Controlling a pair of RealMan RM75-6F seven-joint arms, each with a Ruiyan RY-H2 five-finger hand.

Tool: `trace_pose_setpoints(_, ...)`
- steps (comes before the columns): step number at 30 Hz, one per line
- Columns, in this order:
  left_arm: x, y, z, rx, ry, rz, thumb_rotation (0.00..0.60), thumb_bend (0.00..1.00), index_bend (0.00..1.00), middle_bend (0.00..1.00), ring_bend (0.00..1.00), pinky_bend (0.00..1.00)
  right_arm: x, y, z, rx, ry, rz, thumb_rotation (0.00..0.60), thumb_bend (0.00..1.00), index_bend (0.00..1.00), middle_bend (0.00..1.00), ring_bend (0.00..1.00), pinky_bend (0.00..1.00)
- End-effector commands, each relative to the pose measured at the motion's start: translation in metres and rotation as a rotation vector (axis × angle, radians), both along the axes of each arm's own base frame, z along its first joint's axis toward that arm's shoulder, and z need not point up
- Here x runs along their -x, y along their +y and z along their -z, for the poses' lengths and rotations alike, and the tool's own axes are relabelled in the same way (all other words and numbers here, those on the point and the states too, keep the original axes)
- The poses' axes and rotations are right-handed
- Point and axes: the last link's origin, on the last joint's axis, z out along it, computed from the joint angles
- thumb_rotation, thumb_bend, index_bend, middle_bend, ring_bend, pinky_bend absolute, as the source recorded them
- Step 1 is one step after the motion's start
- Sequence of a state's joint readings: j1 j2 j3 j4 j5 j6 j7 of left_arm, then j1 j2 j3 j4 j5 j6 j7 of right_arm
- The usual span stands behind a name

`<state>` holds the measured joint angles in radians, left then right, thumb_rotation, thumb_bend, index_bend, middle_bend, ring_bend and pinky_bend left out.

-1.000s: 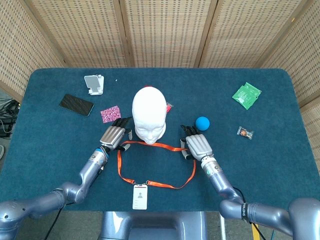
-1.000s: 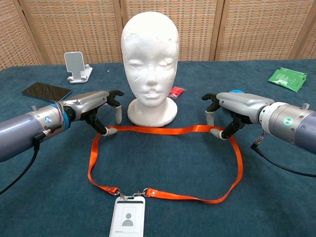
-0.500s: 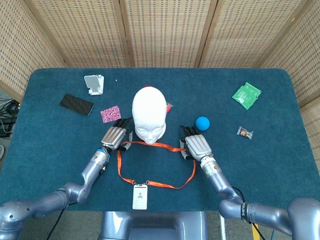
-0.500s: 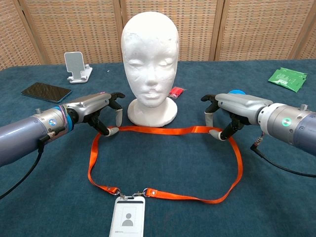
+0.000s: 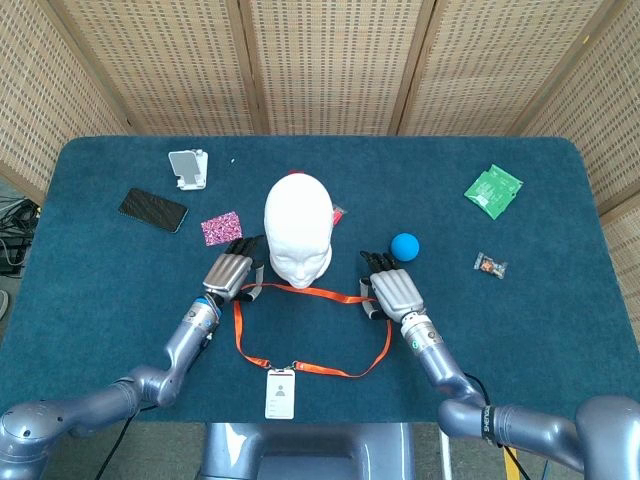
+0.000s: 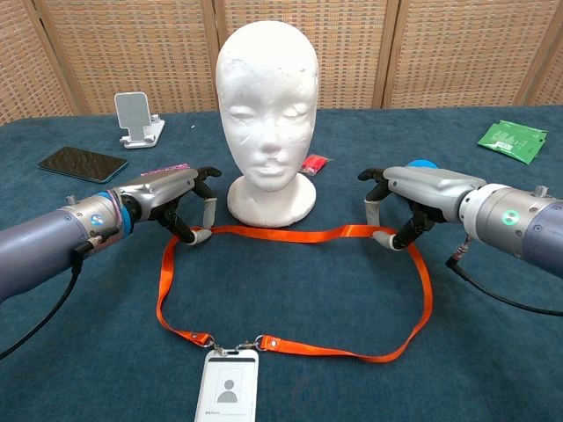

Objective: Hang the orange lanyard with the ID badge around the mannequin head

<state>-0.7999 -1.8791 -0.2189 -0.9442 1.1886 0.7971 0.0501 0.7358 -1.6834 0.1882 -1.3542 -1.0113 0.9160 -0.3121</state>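
Note:
The white mannequin head (image 5: 298, 228) (image 6: 266, 97) stands upright mid-table, facing me. In front of it the orange lanyard (image 5: 310, 291) (image 6: 290, 233) lies as a loop on the blue cloth, with the ID badge (image 5: 281, 393) (image 6: 227, 391) at its near end. My left hand (image 5: 230, 271) (image 6: 176, 200) is at the loop's far left corner, thumb tip touching the strap and the index fingertip down at it opposite the thumb. At the far right corner my right hand (image 5: 393, 290) (image 6: 409, 200) does the same. The strap runs straight between the two thumbs. Both hands have the strap between thumb and index fingertip.
A phone stand (image 5: 189, 168) and a black phone (image 5: 153, 209) lie far left, with a pink glitter card (image 5: 221, 227) near the left hand. A blue ball (image 5: 404, 245) sits just behind the right hand. A green packet (image 5: 493, 190) and a small wrapper (image 5: 490, 265) lie to the right.
My left hand has come down slightly, and the strap's left corner has stayed put. The right hand has barely moved.

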Motion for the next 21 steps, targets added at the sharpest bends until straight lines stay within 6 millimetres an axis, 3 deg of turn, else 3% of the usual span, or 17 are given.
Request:
trace_pose_setpoints(1,-0.001,0.0,0.001,-0.001,-0.003,0.002,0.6,0.43,0.72,0.0,0.0,0.0,0.0,0.0,-0.001,0.003,0.0,-0.002,0.6,0.67,0.69,0.0,0.0,0.0)
trace_pose_setpoints(21,-0.006,-0.012,-0.019,-0.052,-0.046,0.073,0.6,0.45,0.78,0.0,0.0,0.0,-0.002,0.013,-0.015,0.016,-0.034,-0.018,0.6,0.67,0.71,0.0,0.0,0.0)
